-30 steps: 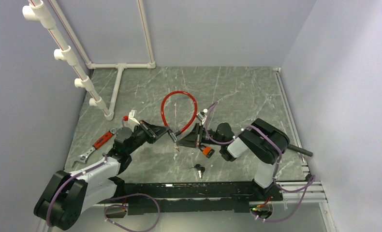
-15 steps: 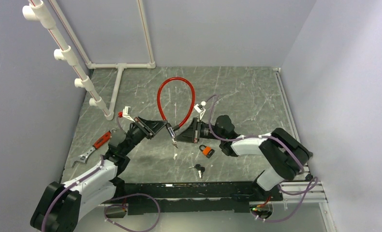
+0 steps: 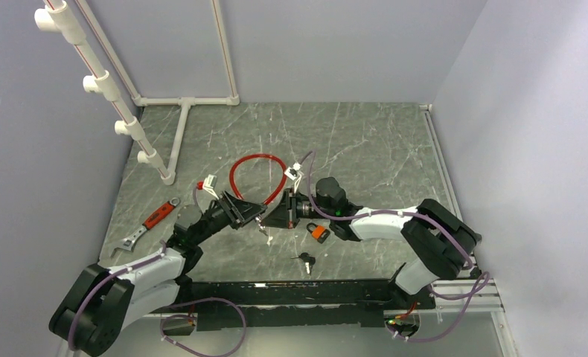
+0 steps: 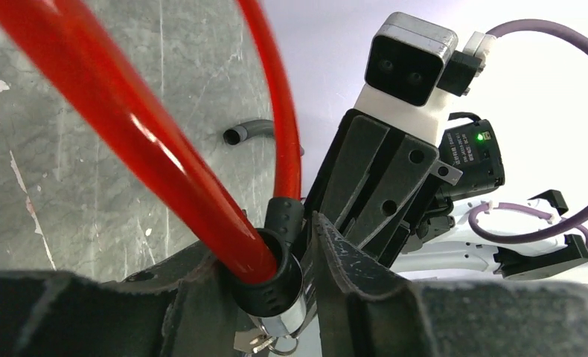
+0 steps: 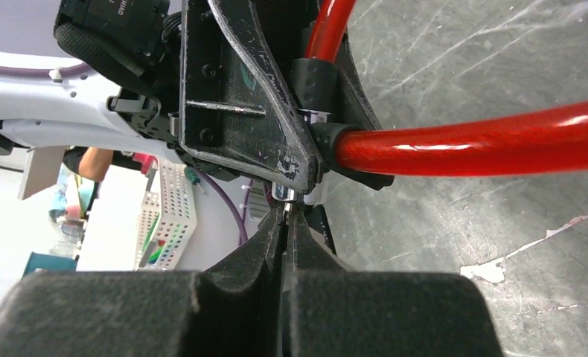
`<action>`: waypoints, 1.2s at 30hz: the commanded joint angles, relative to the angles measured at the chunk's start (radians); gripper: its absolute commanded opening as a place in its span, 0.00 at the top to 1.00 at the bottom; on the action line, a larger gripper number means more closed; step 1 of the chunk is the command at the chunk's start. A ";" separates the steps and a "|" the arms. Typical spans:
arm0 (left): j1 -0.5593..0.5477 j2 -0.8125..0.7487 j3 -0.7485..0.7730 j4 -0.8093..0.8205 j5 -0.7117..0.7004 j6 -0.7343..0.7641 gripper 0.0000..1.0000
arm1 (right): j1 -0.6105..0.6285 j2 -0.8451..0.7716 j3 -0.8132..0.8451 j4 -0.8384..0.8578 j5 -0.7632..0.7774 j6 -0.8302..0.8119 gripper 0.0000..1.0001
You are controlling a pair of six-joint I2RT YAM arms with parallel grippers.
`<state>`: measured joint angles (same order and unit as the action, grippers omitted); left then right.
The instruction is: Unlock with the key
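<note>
A red cable lock [image 3: 255, 157] is held between both arms above the table. My left gripper [image 3: 254, 213] is closing on its black lock cylinder [image 4: 276, 286], with the red cable [image 4: 149, 152] running out of it. A key [image 4: 255, 341] on a small ring sticks out of the cylinder's silver end. My right gripper [image 3: 271, 217] faces the left one, and its fingertips [image 5: 295, 223] are pinched shut on that key [image 5: 286, 202] just below the silver end of the cylinder [image 5: 317, 137].
An orange padlock [image 3: 318, 232] lies just right of the right gripper. A spare key bunch [image 3: 306, 259] lies nearer the front edge. A red-handled wrench [image 3: 146, 227] lies at the left. A white pipe frame [image 3: 105, 85] stands along the left and back.
The cable loop has dropped from standing upright to lying lower and leftwards. Both grippers have moved slightly, still on the lock.
</note>
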<state>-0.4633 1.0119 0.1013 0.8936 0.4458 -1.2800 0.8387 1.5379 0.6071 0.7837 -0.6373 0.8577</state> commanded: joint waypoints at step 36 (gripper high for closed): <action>-0.014 -0.081 0.395 -0.889 -0.289 0.109 1.00 | 0.320 -0.082 0.386 -0.848 0.960 -0.698 0.27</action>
<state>-0.4717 0.8989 0.4072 0.1192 0.2527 -1.1847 1.0935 1.3716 0.9112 0.0727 0.0101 0.2520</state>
